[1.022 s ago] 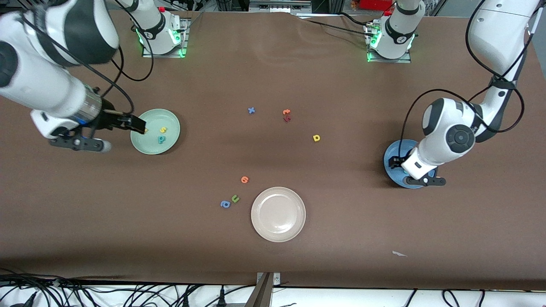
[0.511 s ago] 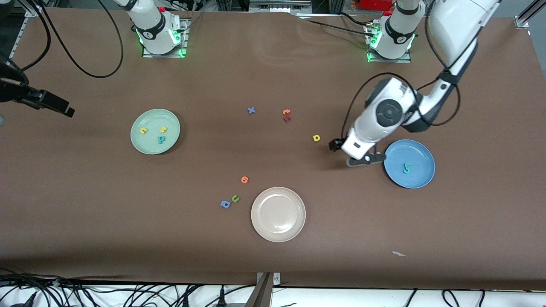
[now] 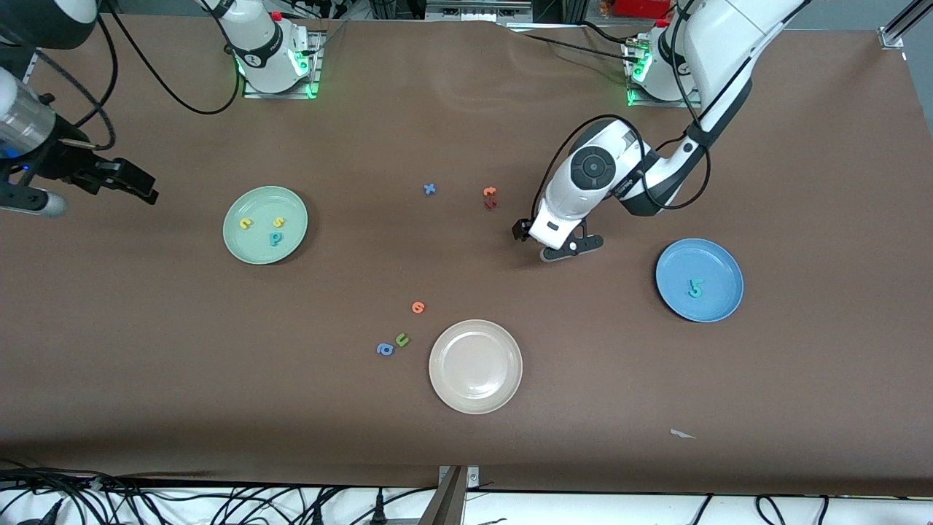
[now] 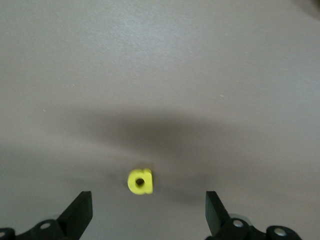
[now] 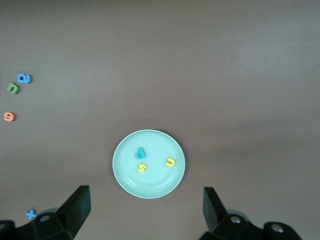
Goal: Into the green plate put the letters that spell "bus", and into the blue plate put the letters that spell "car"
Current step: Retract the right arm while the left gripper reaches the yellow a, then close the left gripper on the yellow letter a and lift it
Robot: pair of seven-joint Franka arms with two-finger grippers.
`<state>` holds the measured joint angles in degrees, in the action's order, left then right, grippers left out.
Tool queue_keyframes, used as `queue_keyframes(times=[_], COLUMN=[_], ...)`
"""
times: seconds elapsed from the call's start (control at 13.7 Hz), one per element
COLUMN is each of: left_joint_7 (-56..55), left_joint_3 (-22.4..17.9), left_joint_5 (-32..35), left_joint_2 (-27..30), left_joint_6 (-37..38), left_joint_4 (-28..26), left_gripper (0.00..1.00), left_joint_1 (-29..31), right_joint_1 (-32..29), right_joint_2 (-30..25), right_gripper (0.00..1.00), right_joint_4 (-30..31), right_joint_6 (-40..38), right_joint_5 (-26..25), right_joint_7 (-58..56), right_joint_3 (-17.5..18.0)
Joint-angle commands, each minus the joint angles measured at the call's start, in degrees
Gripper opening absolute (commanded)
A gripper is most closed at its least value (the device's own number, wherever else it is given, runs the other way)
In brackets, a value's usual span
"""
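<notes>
The green plate holds a yellow "u", a yellow "s" and a teal "b". In the right wrist view the same plate lies below my open, empty right gripper. That gripper hangs over bare table toward the right arm's end. The blue plate holds small teal pieces lying together. My left gripper hovers open over the yellow D-like letter, which lies on the table between its fingers untouched. The hand hides this letter in the front view.
A beige-white plate sits nearest the front camera. Beside it lie an orange letter, a green "u" and a blue "a". A blue "x" and an orange and dark red letter lie mid-table.
My left arm opened and left the blue plate, leaving the teal pieces there, and swung over the yellow D-like letter. My right arm drew away from the green plate toward its end of the table.
</notes>
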<state>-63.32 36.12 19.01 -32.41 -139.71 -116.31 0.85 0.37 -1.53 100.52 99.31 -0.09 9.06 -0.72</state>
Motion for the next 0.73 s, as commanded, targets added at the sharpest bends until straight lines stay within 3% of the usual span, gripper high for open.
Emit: queue_keyframes(times=[0.0, 0.15, 0.66], left_joint_7=[-6.8, -8.0, -9.0], left_joint_3=[-0.1, -0.1, -0.2], left_joint_5=[8.2, 9.8, 9.9], left_joint_2=[-3.3, -3.6, -4.9], left_joint_6=[-1.1, -1.1, -1.2], left_joint_4=[0.7, 0.7, 0.7], left_gripper=[0.97, 0.95, 0.73], left_joint_1=[-0.2, -0.2, -0.5], right_joint_1=[-1.6, -1.8, -2.0], right_joint_2=[-2.7, -2.3, -1.1], right_gripper=[1.0, 1.0, 1.0], right_joint_4=[2.3, 1.1, -1.6], right_joint_6=[0.1, 0.2, -2.5], right_joint_5=[1.6, 1.3, 1.9], right_joint_7=[-3.0, -3.1, -3.2], right_joint_3=[-1.0, 0.0, -0.3])
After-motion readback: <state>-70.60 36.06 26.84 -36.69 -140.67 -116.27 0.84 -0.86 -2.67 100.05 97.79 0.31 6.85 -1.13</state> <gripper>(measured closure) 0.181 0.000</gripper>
